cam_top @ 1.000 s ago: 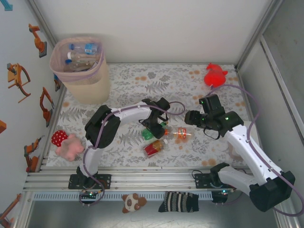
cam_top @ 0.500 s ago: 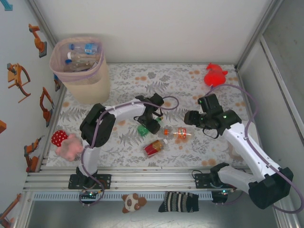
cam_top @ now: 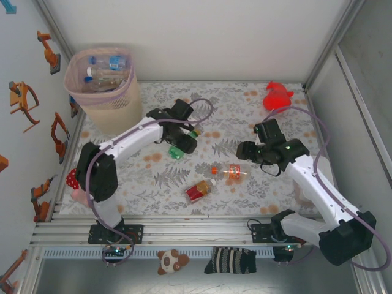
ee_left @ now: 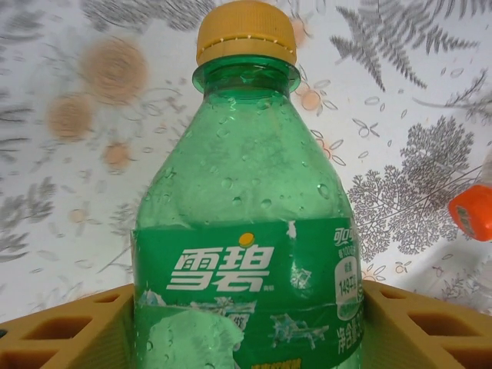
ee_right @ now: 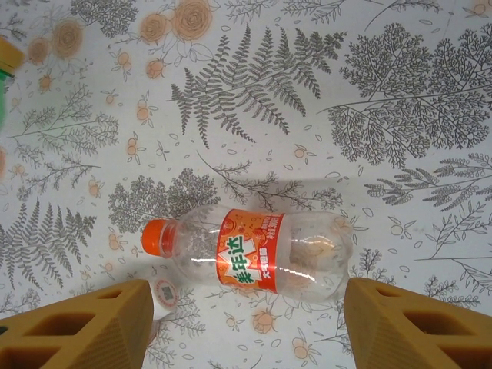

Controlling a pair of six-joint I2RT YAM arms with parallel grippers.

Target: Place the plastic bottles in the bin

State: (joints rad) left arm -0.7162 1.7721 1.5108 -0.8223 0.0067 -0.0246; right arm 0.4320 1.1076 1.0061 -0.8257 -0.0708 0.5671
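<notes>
My left gripper (cam_top: pixel 184 142) is shut on a green plastic bottle (cam_top: pixel 176 152) with a yellow cap, held above the flowered mat right of the bin (cam_top: pixel 116 113). In the left wrist view the green bottle (ee_left: pixel 246 231) sits between the yellow fingers (ee_left: pixel 69 330), cap pointing away. The bin is beige with a pinkish liner and holds several clear bottles (cam_top: pixel 104 68). An orange-labelled clear bottle (cam_top: pixel 229 171) lies on the mat, and a red-labelled one (cam_top: pixel 199 191) lies nearer the front. My right gripper (cam_top: pixel 243 151) hovers open over the orange-labelled bottle (ee_right: pixel 250 257), apart from it.
A red plush toy (cam_top: pixel 277 97) sits at the back right corner. A pink plush toy (cam_top: pixel 84 185) lies at the left edge. Off the front rail lie a bear toy (cam_top: pixel 171 260) and a striped sock (cam_top: pixel 231 260). Walls enclose the mat on three sides.
My left arm has closed on the green bottle, lifted it off the mat and swung it left and back towards the bin. The right arm has barely moved.
</notes>
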